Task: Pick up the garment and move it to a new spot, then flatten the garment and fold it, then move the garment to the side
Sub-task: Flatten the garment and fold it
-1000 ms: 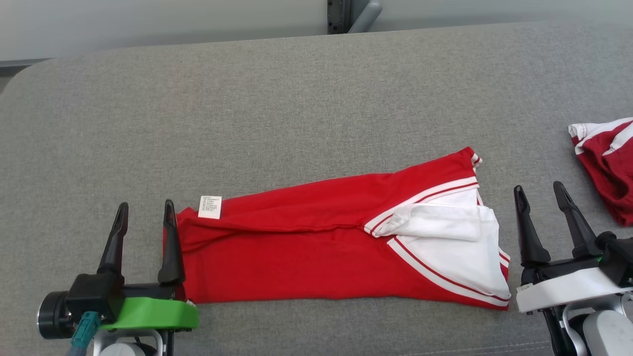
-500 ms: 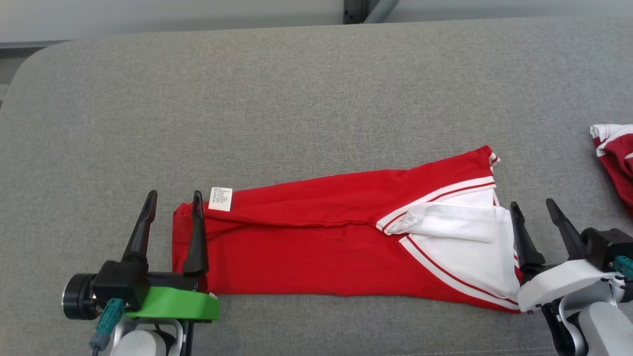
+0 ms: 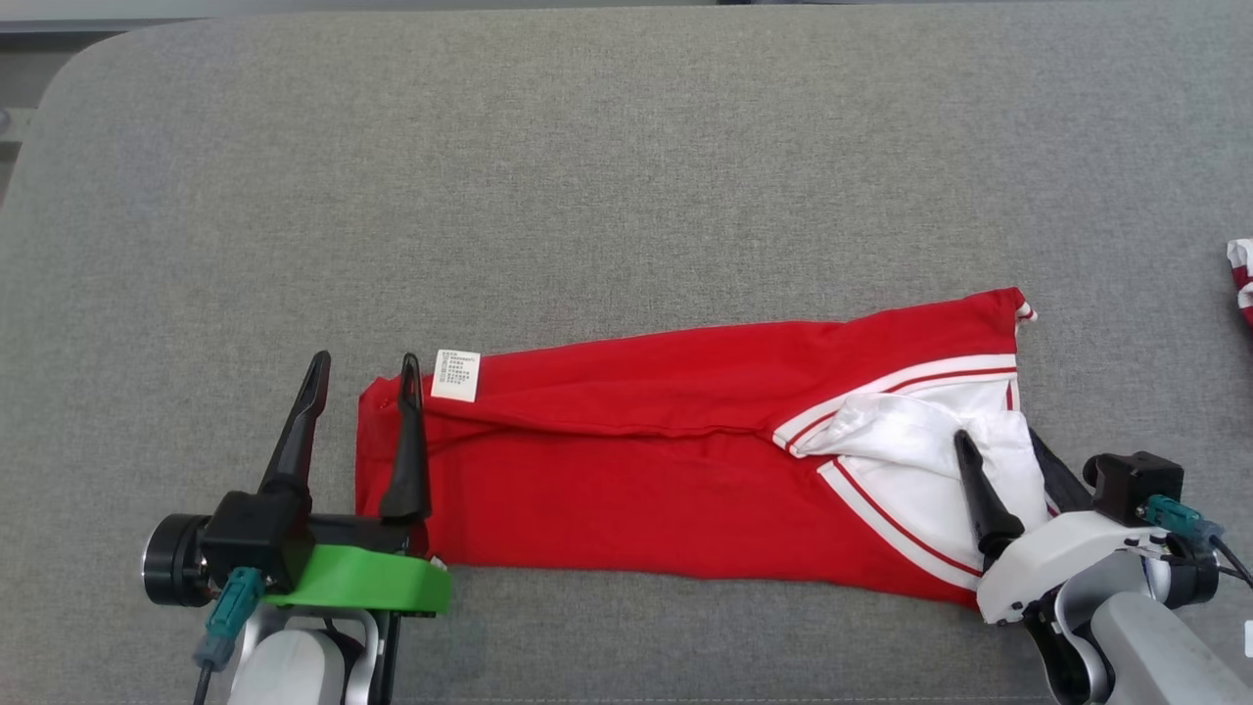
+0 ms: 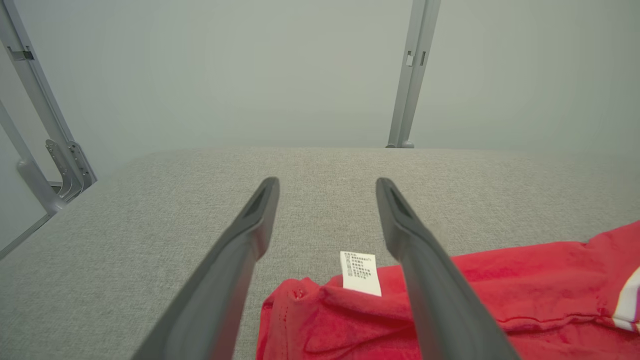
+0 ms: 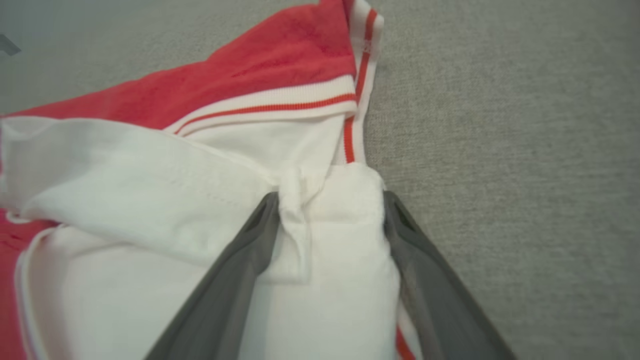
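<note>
The garment (image 3: 626, 470) is red with a white, red-striped end, and lies as a long folded strip across the grey padded surface (image 3: 626, 176). A white label (image 3: 456, 375) sits at its left end. My left gripper (image 3: 365, 357) is open astride the garment's left edge, its inner finger over the red cloth. From the left wrist, the gripper (image 4: 327, 185) has the label (image 4: 361, 272) and a red corner (image 4: 310, 310) between its fingers. My right gripper (image 3: 1000, 441) is open over the white end. In the right wrist view a bunched white fold (image 5: 330, 220) fills the gap of the gripper (image 5: 330, 197).
Another red and white piece of clothing (image 3: 1241, 279) lies at the far right edge. The padded surface's rounded corner (image 3: 59, 69) is at the upper left. Grey metal posts (image 4: 412, 75) stand before a pale wall behind it.
The camera has tilted down. My right gripper moved left from beside the garment onto its white end, pushing the fold up. My left gripper shifted slightly right over the left edge.
</note>
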